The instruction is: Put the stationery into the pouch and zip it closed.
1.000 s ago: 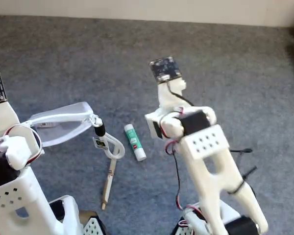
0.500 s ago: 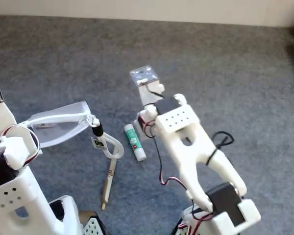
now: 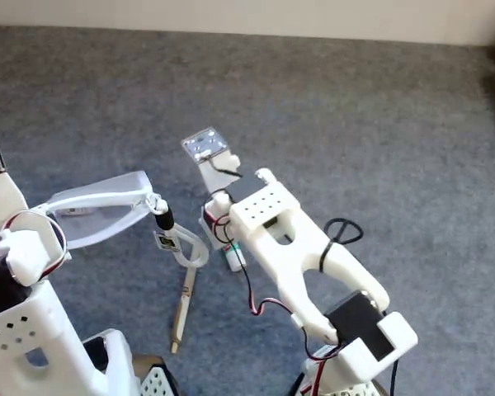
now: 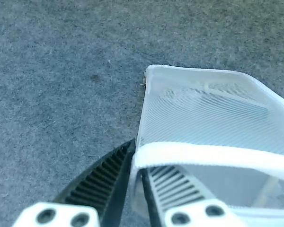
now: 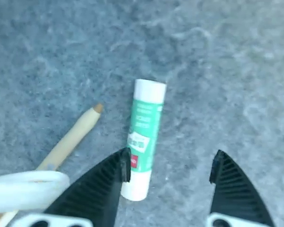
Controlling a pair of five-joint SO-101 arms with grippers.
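A translucent white mesh pouch (image 3: 99,214) lies open at the left, with its black zipper pull (image 3: 165,219) and white strap loop (image 3: 191,247) toward the middle. My left gripper (image 4: 138,157) is shut on the pouch (image 4: 203,118) rim. A green-and-white glue stick (image 5: 144,132) lies on the carpet. My right gripper (image 5: 172,158) hangs open just above it, one finger close over the stick's end and the other out to the side. A wooden pencil (image 5: 71,137) lies beside the stick. In the high view the right arm (image 3: 268,223) covers most of the glue stick (image 3: 234,258).
Grey carpet (image 3: 379,124) spreads around everything. The pencil (image 3: 182,307) runs from under the strap loop toward the front, between the two arm bases. The white strap loop (image 5: 23,187) curls close to one right finger.
The right arm has swung left and lowered, bringing its gripper over the glue stick. The left arm and the pouch have stayed still.
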